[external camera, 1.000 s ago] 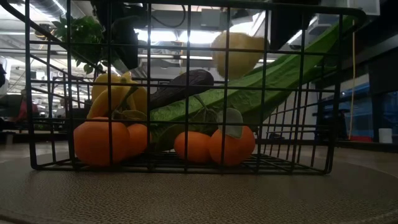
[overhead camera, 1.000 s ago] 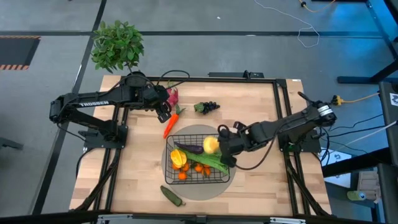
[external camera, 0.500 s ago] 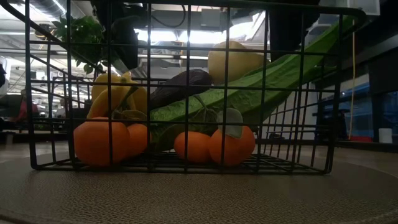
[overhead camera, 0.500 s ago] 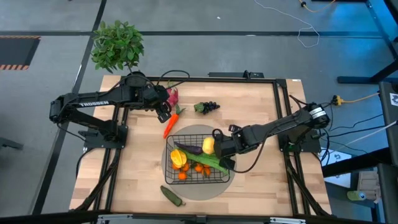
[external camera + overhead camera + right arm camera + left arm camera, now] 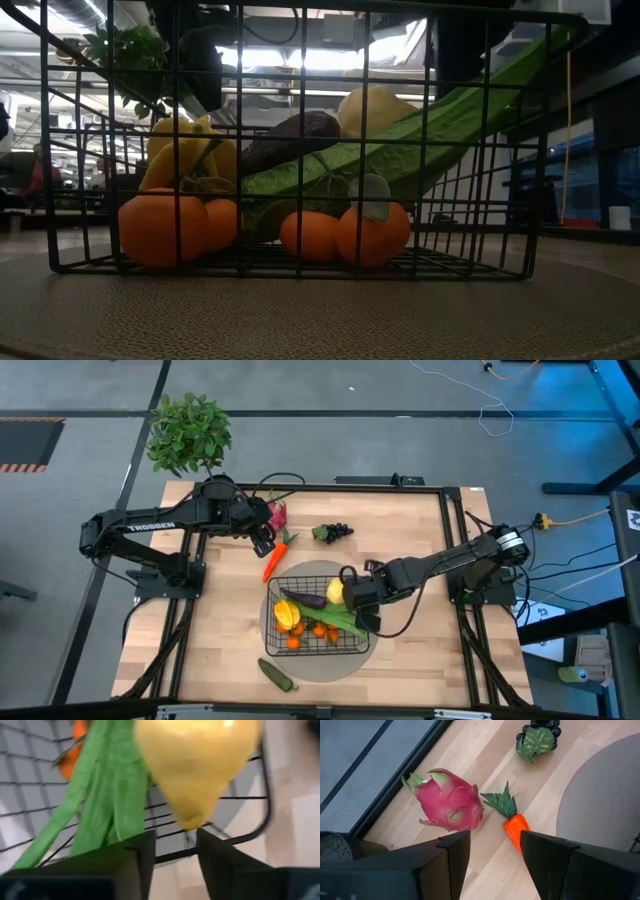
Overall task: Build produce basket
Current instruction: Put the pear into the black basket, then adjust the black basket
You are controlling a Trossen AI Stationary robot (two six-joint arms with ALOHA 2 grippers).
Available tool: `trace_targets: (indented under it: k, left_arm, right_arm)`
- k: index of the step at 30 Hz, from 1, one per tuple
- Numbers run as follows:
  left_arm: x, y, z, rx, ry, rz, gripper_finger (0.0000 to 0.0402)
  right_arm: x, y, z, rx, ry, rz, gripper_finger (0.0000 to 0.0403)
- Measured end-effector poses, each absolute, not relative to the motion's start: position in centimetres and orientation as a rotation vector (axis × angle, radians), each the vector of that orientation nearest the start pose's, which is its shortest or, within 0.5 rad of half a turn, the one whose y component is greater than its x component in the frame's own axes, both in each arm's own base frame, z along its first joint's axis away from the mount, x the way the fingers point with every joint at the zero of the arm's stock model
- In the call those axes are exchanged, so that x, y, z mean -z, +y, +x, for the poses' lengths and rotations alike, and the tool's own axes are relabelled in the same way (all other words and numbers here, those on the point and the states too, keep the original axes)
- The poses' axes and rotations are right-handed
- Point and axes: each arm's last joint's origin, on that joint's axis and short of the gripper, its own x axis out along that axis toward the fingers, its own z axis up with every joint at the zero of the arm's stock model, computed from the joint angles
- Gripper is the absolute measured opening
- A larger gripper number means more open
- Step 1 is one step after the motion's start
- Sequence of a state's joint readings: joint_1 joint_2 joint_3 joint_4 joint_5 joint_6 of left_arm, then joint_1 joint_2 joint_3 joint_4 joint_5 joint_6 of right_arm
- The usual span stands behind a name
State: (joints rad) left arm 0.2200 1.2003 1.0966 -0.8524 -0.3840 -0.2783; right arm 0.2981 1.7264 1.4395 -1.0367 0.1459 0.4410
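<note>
The black wire basket point(image 5: 290, 582) stands on the round grey mat point(image 5: 300, 665). It holds tangerines point(image 5: 160, 228), a yellow pepper point(image 5: 185, 150), a purple eggplant point(image 5: 295, 135) and a long green bean pod point(image 5: 440, 130). The lemon point(image 5: 335, 593) rests on the pod and the eggplant. My right gripper point(image 5: 172, 851) stands open just behind the lemon point(image 5: 197, 770), at the basket's far right corner. My left gripper point(image 5: 495, 852) hangs open above the carrot point(image 5: 516, 827), beside the pink dragon fruit point(image 5: 451, 800).
Dark grapes point(image 5: 335, 532) lie on the table beyond the basket. A green cucumber point(image 5: 277, 675) lies on the wood just off the mat's near left edge. A leafy potted plant point(image 5: 188, 432) stands off the table's far left corner. Bare wood lies left and right of the mat.
My right gripper has carried the lemon a little toward the table's left and down into the basket. The lemon has sunk from above the produce onto the green pod and the eggplant, where it now lies.
</note>
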Motion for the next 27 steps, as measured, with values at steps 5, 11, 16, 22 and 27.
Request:
trace_targets:
  k: [5, 11, 16, 22, 27]
  left_arm:
    - [-30.7, 6.1, 22.1, -0.686, 0.881, -0.169, 0.0162]
    - [-30.7, 6.1, 22.1, -0.686, 0.881, -0.169, 0.0162]
    - [-30.7, 6.1, 22.1, -0.686, 0.881, -0.169, 0.0162]
    - [-30.7, 6.1, 22.1, -0.686, 0.881, -0.169, 0.0162]
    - [-30.7, 6.1, 22.1, -0.686, 0.881, -0.169, 0.0162]
  right_arm:
    - [-25.8, 9.7, 32.0, 0.082, 1.341, 0.129, 0.0165]
    - [-25.9, 9.4, 31.8, 0.085, 1.35, 0.039, 0.0165]
    - [-27.1, 9.0, 32.3, 0.106, 1.285, -0.086, 0.0156]
    - [-29.2, 8.5, 31.6, 0.19, 1.329, -0.179, 0.0155]
    - [-31.8, 8.7, 30.8, 0.264, 1.351, -0.061, 0.0155]
